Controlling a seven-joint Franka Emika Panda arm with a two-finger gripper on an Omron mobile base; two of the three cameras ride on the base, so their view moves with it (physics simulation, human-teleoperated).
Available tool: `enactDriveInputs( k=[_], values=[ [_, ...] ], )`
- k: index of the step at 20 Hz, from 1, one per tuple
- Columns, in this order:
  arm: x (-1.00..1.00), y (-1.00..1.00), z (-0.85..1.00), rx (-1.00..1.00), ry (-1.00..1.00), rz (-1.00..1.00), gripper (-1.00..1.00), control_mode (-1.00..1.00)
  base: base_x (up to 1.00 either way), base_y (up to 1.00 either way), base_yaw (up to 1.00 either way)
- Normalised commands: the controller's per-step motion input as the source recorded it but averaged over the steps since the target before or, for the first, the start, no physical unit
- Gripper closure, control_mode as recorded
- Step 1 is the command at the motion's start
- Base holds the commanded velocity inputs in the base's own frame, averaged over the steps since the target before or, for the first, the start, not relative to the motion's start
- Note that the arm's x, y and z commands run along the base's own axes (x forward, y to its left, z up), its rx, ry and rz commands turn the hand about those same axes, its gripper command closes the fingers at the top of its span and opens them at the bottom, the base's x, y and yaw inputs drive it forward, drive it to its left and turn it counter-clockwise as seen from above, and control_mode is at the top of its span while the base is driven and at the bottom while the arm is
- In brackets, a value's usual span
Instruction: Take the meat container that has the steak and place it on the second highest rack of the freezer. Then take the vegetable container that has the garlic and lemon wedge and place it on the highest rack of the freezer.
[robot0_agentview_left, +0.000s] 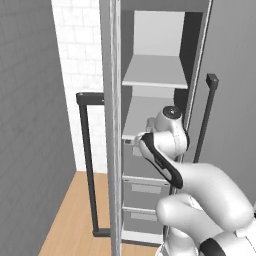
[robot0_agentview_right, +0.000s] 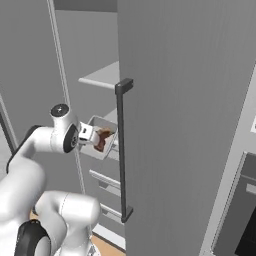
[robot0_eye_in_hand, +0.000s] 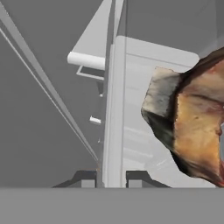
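My left base view looks from behind my arm's left side, forward and down into the open freezer (robot0_agentview_left: 150, 85), seeing its white shelf boards (robot0_agentview_left: 155, 72) and grey drawer fronts (robot0_agentview_left: 145, 190) head-on. My right base view looks from behind my right, obliquely past the near door's edge and its black bar handle (robot0_agentview_right: 121, 150). These 2 views share my arm and the shelves. My hand view sits very close, looking along my fingers at the meat container (robot0_eye_in_hand: 114, 109) rim and the steak (robot0_eye_in_hand: 188, 118).
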Motion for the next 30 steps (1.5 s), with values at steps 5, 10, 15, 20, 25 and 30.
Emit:
enactDriveInputs(
  k=[5,10,15,20,25,30],
  values=[
    [0.45,0.00,0.00,0.00,0.00,0.00,1.00,-1.00,0.00,0.00,0.00],
    [0.56,0.00,0.00,0.00,0.00,-0.03,1.00,-1.00,0.00,0.00,0.00],
    [0.59,-0.09,-0.13,0.00,0.00,-0.03,1.00,-1.00,0.00,0.00,0.00],
    [0.47,-0.23,-0.15,0.00,0.00,-0.01,1.00,-1.00,0.00,0.00,0.00],
    [0.45,-0.08,-0.11,0.00,0.00,0.00,1.00,-1.00,0.00,0.00,0.00],
    [0.45,-0.04,-0.10,0.00,0.00,0.00,1.00,-1.00,0.00,0.00,0.00]
  ],
)
